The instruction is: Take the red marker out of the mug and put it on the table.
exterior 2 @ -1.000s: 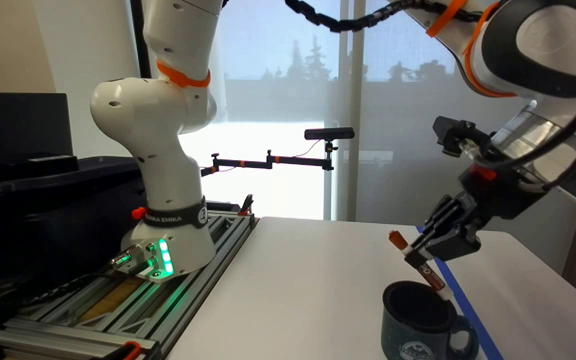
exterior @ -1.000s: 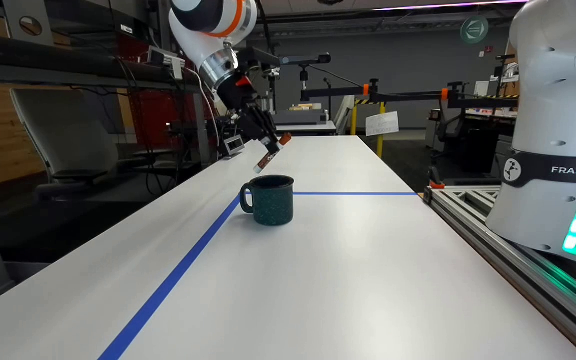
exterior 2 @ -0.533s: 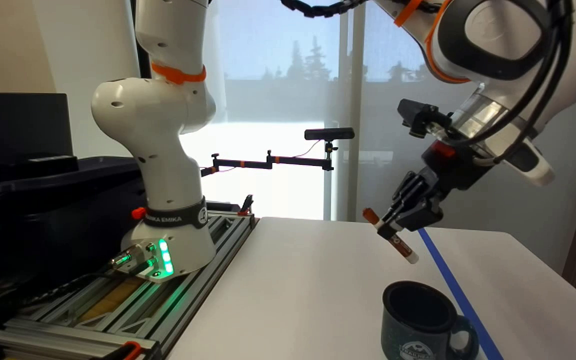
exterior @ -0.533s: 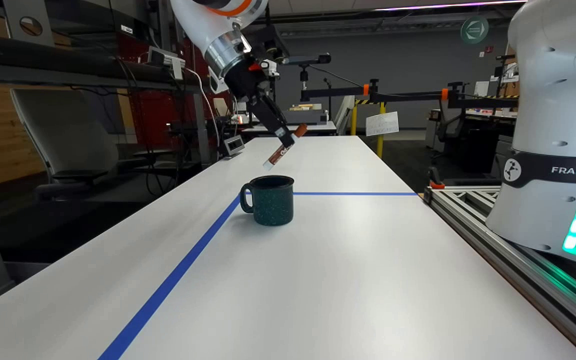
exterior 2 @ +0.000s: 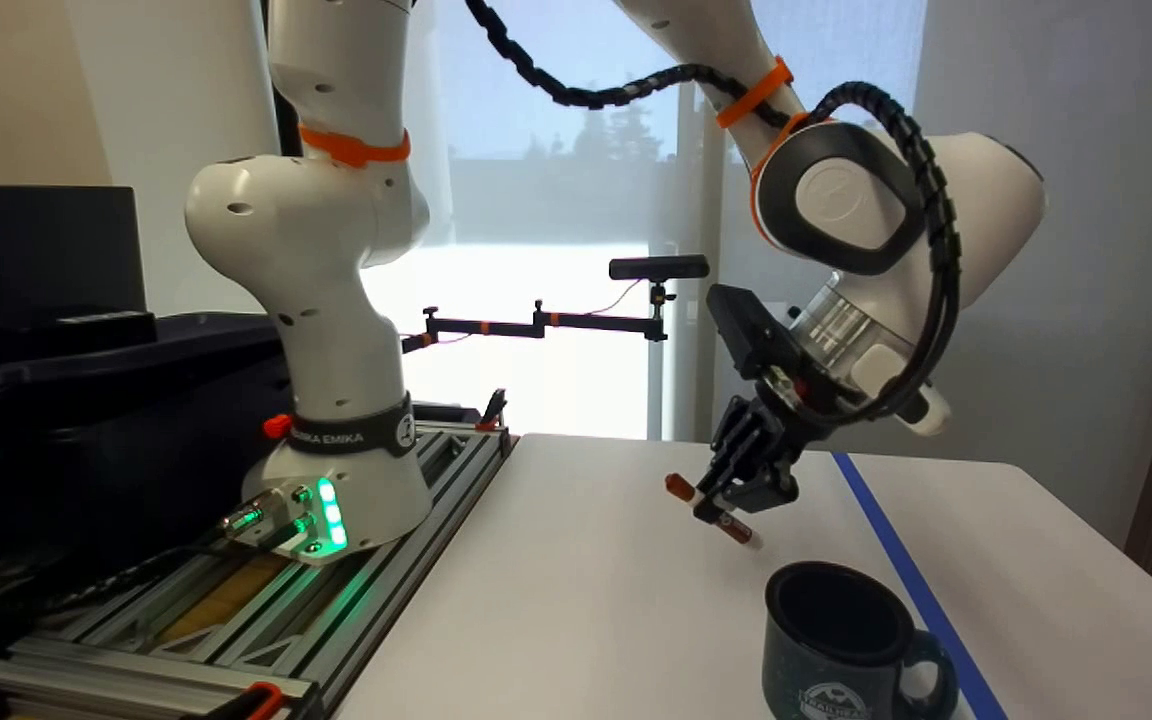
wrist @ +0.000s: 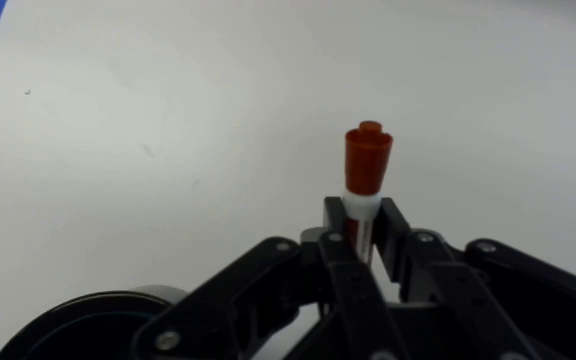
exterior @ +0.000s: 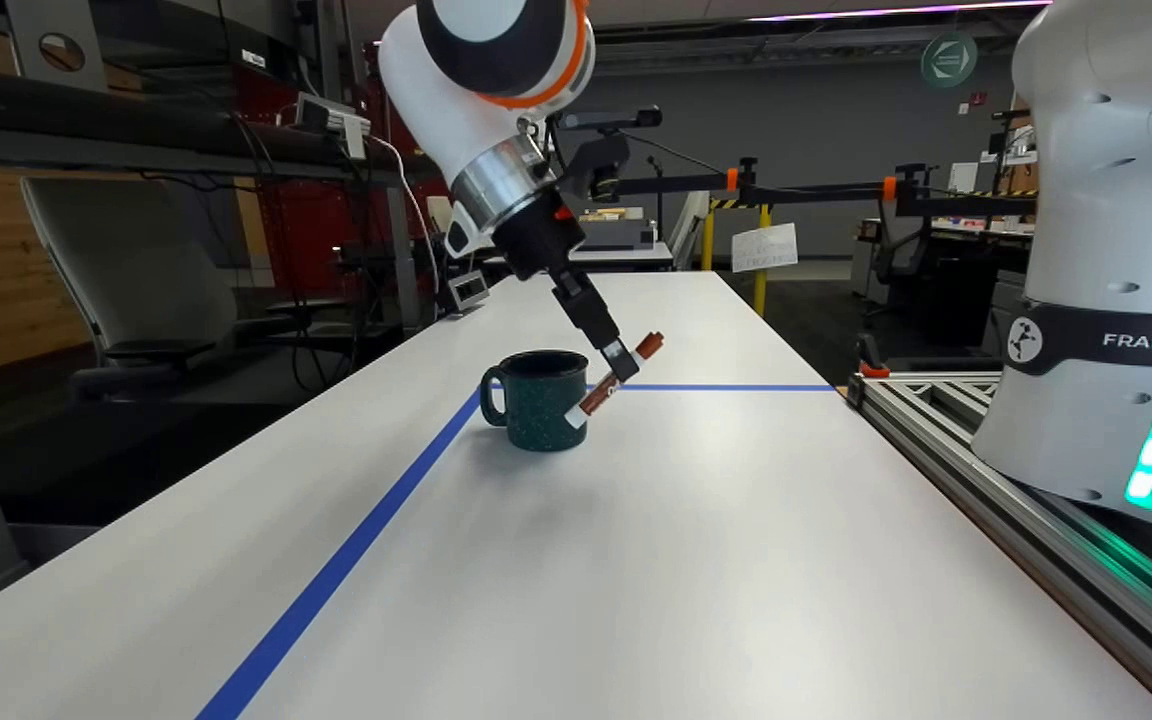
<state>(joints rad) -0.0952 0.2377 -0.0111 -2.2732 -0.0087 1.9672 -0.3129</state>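
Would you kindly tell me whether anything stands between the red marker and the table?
Nothing visible does: the gripper holds the red marker tilted above the table, beside the mug rather than over it.

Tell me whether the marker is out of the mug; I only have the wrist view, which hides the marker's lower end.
Observer: It is. An exterior view shows the table between the red marker and the mug.
Operator: Describe its tilt.
Observer: Both exterior views show it slanted, the white end lower than the red end.
Operator: Find the mug's handle.
Observer: The handle is on the side away from the marker.
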